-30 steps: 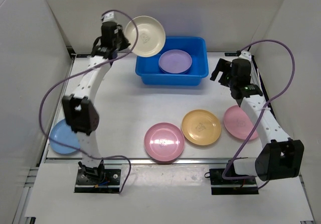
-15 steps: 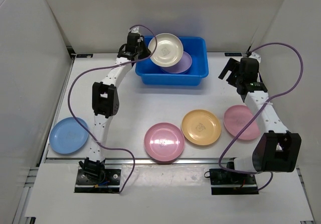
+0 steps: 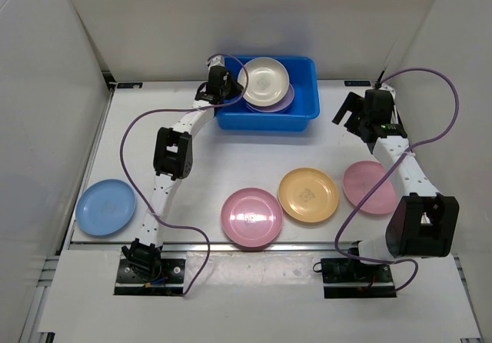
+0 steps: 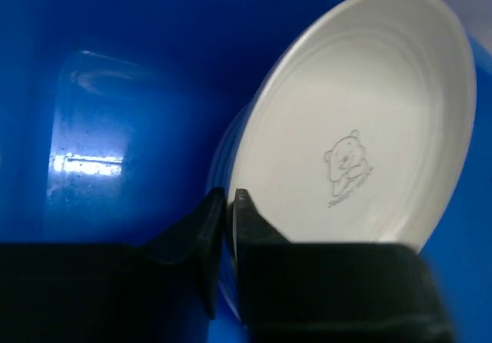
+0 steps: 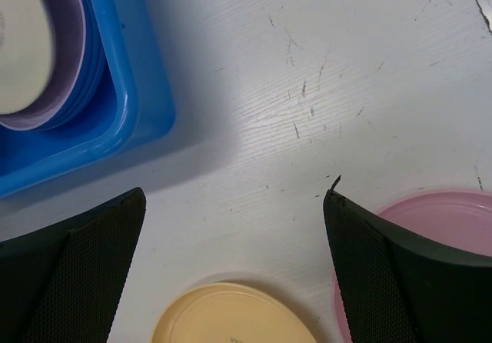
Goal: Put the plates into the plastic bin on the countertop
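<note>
Countertop (image 3: 207, 158) in white, seen from above and walled in white, with two robot arms reaching away from the near edge. At the far side sits a bright blue plastic bin (image 3: 265, 121). Inside it lies a purple plate (image 3: 283, 98), and a cream plate (image 3: 264, 81) with a small bear print leans tilted over it. The left gripper (image 3: 233, 89) pinches the cream plate's near rim low inside the bin, its two dark fingers (image 4: 254, 235) drawn almost together with the thin edge between them. The right gripper (image 3: 350, 112) hangs above bare countertop just right of the bin, fingers spread wide and holding nothing.

Four plates lie flat outside the bin: a light blue plate (image 3: 106, 207) near the left wall, a pink plate (image 3: 251, 217) near the front edge, an orange-yellow plate (image 3: 308, 194) beside it, and a second pink plate (image 3: 367, 189) partly beneath the right arm.

The plates look thin, light and rigid, moulded plastic that should survive a short drop. Their glossy surface probably makes them slippery, so a pinched plate could swing or slide. The raised rim seems the only place to take hold, with one finger over the lip and the other under it. For those lying flat, working a finger beneath the edge looks like the tricky part.
</note>
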{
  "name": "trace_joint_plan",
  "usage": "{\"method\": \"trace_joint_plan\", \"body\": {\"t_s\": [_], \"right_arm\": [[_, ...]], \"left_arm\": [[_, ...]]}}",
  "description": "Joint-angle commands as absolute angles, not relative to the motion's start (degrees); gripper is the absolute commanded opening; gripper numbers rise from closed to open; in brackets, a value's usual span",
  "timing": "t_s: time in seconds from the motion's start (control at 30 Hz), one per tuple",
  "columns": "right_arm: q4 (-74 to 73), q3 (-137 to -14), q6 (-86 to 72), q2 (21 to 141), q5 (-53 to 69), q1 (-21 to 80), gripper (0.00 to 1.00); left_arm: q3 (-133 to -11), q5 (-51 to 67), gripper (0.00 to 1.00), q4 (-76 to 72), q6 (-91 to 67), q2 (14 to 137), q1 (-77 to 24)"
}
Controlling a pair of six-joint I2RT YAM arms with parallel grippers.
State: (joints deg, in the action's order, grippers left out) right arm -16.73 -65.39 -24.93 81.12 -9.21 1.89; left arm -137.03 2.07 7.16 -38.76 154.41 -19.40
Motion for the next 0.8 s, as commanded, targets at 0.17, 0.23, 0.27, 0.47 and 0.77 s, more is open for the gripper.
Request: {"method": "trace_joint_plan", "body": {"t_s": [0.17,0.23,0.27,0.47,0.77], "right_arm": [[-17.92,-67.5,-26.72,81.48,-7.03,1.76,0.99],[-17.93,-67.32,-26.8,81.21,-7.21,1.58,0.99],[-17.93,-66.98,-26.37,80.69,-7.03,1.76,0.99],[-18.98,-65.75,-23.91,77.53,-7.9,1.76,0.99],[-35.49,-66.79,-28.11,76.9,-23.37,1.58,0.99]], "left_arm": [[-139.22,3.16,0.69,2.11,-40.17,153.55,-20.04],[-139.22,4.21,0.85,2.28,-39.82,153.11,-20.04],[-139.31,4.57,0.88,2.11,-39.47,152.93,-20.04],[-139.22,8.25,0.99,3.6,-37.36,149.25,-20.04],[-133.96,11.25,0.99,11.49,-29.89,135.56,-20.13]]}}
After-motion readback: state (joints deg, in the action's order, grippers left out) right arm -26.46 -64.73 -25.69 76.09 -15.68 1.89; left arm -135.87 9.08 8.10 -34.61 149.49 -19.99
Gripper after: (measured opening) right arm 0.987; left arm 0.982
